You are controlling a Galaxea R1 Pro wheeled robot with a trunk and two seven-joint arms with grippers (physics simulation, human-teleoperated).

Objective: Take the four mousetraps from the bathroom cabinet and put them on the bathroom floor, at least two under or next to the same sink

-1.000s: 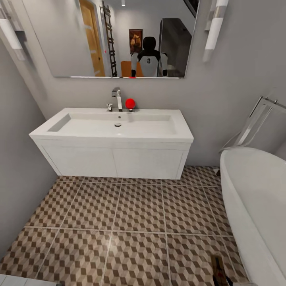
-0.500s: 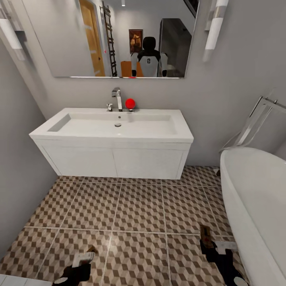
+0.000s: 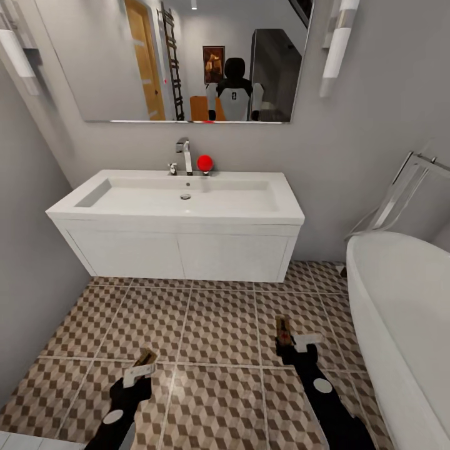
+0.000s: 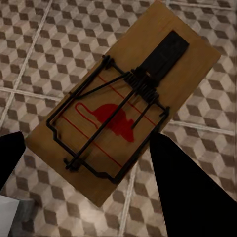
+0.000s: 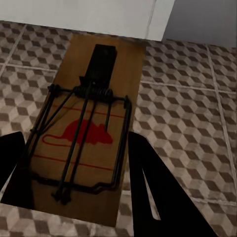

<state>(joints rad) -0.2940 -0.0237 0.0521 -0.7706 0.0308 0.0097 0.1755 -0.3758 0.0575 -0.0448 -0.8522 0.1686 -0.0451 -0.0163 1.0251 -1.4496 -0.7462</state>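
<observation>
Both arms are further forward over the bathroom floor (image 3: 212, 325) than half a second ago; a second ago the left one is out of the head view altogether and only the tip of the right one's mousetrap shows at the bottom edge. The left gripper (image 3: 139, 369) now sits higher in that view, closed on a mousetrap (image 4: 123, 101). The right gripper (image 3: 292, 342), clamped on a second mousetrap (image 5: 84, 128), has shifted up and to the left, nearer the sink (image 3: 181, 206), away from the bathtub (image 3: 400, 312).

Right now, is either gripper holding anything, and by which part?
Both. The left gripper and the right gripper each hold a mousetrap by its long side edges, above the floor.
</observation>
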